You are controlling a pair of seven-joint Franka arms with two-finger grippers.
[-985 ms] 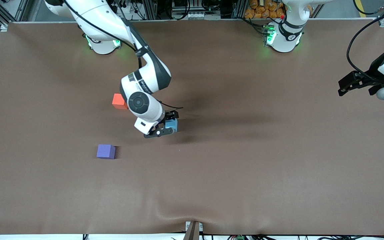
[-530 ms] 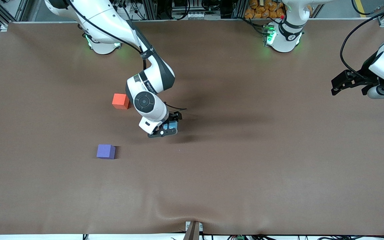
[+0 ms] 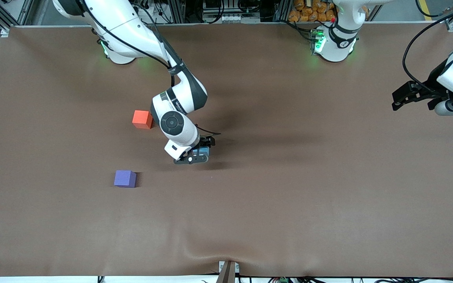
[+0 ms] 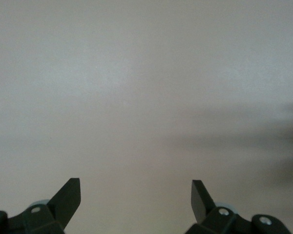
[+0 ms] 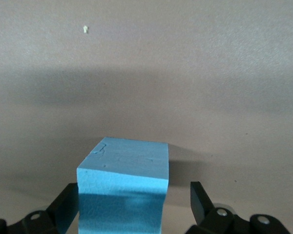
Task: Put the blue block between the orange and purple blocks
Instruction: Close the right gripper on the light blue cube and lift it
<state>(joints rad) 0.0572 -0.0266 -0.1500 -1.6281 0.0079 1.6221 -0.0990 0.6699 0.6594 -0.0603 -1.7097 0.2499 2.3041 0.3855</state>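
The right gripper [image 3: 197, 154] is low over the brown table [image 3: 289, 196], its fingers spread wide to either side of the blue block [image 3: 203, 151]; in the right wrist view the blue block [image 5: 123, 187] sits between the open jaws, one finger [image 5: 68, 204] at or just beside its face and the other standing clear, so the cube is bracketed but not yet clamped. The block rests on the table, toward the left arm's end from the orange block [image 3: 141, 119] and the purple block [image 3: 124, 178], farther from the front camera than purple and nearer than orange. The gap between those two cubes therefore lies toward the right arm's end from the gripper, a short sideways carry. The right arm reaches from its base with its wrist tilted downward. The left gripper [image 3: 403, 98] waits, released and empty, at its own end of the table.
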